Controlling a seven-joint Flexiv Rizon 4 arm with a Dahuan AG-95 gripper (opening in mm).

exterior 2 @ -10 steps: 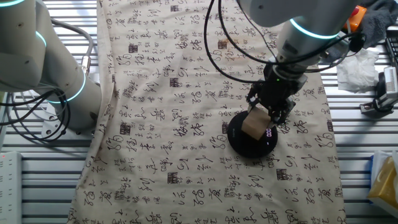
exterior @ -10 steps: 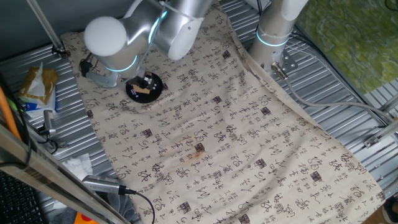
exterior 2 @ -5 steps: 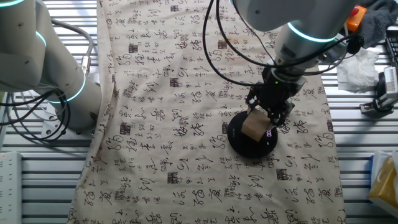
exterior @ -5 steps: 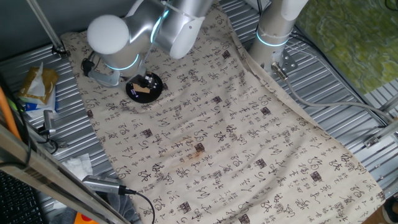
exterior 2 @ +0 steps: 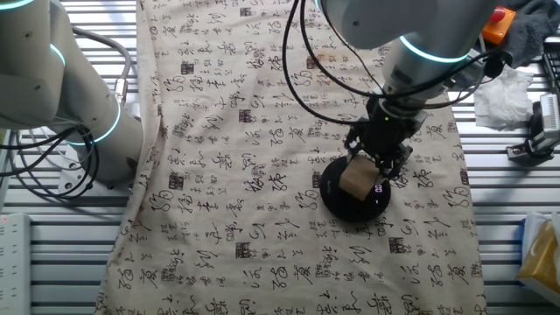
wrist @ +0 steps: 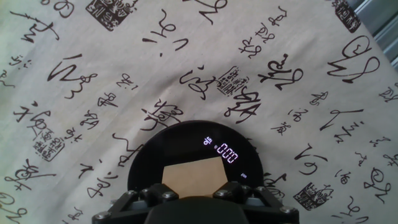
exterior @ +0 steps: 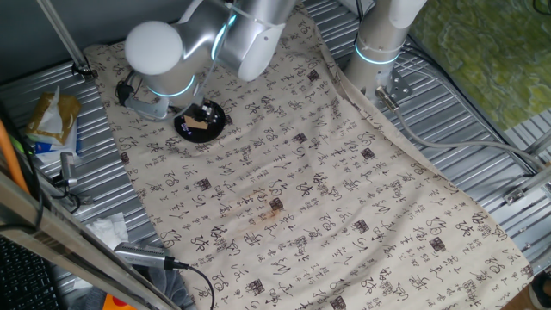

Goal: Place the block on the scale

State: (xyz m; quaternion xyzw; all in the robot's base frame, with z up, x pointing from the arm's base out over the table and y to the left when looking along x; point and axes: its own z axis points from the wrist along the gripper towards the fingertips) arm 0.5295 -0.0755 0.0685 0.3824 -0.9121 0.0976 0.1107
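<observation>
The block (exterior 2: 356,179), a pale tan wooden cube, rests on the scale (exterior 2: 337,199), a round black disc with a lit white readout. Both also show in both fixed views, the block (exterior: 198,126) on the scale (exterior: 216,115). In the hand view the block (wrist: 194,176) lies on the near part of the scale (wrist: 186,134), just in front of the dark hand. My gripper (exterior 2: 378,160) hangs just above the block with its fingers spread either side of the block's top, apparently not gripping it. In one fixed view the gripper (exterior: 203,112) is partly hidden by the arm.
A patterned cloth (exterior 2: 262,131) covers the table, with a brown stain (exterior: 275,205). A second robot arm (exterior 2: 79,96) stands at one edge. Crumpled tissue (exterior 2: 503,96), a pack of tissues and cables (exterior: 146,256) lie on the metal surround.
The arm and gripper have crept slightly sideways. The block has stayed in the same place on the scale.
</observation>
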